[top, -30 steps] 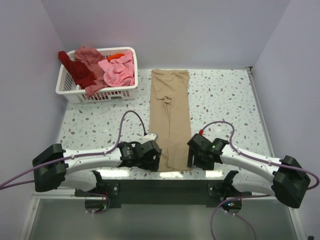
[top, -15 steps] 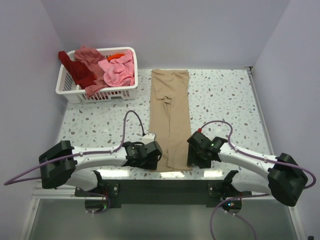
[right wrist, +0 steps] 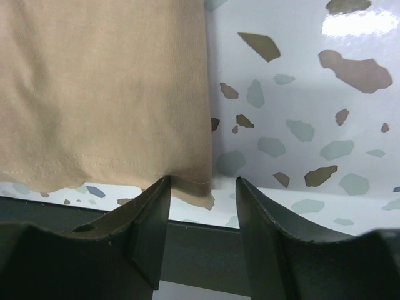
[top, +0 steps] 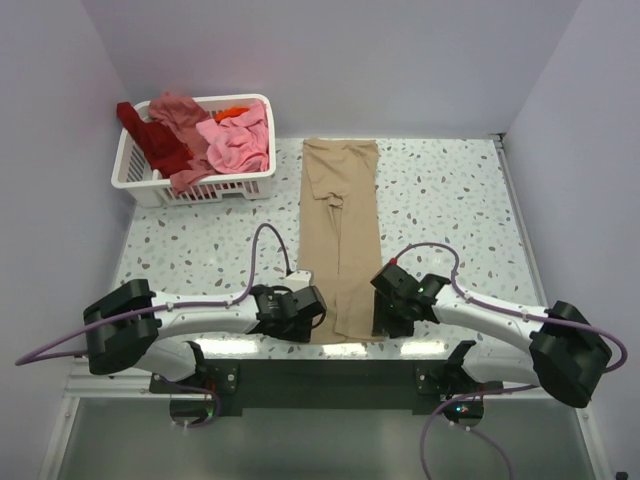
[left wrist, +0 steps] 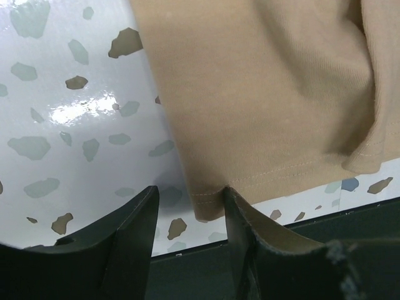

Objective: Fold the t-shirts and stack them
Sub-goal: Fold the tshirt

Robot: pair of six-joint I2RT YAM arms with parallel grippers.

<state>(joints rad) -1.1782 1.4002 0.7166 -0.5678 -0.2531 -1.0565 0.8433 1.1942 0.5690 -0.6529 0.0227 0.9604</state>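
The tan t-shirt (top: 340,240) lies flat on the speckled table (top: 450,200) as a narrow strip, already folded lengthwise. Its long axis runs from the near edge, between the two arms, straight away toward the back wall. The stitched bottom hem is the near end, and it sits right at the table's near edge. The remaining t-shirts (top: 215,140), pink, salmon, dark red and a glimpse of orange, are heaped in the white slatted basket (top: 135,178) at the far left, well apart from the strip.

The coming move turns on the two near corners. The left gripper (top: 312,320) sits at the strip's near-left corner and the right gripper (top: 384,316) at its near-right corner, one arm to each and neither nearer than the other. From either gripper the rest of the shirt stretches directly forward, so the likely next step is a pinch on both corners and a carry along that axis to halve the length.

The overhead view shows this symmetry but hides the fingertips under the gripper bodies. The wrist views supply that detail. In the left wrist view the left hem corner (left wrist: 206,201) lies in the gap between the two dark fingers (left wrist: 134,231), which stand apart and are not clamped. In the right wrist view the right hem corner (right wrist: 189,186) sits the same way inside that gripper's spread jaws. Whether the lower fingers are under the cloth or only beside it cannot be told.
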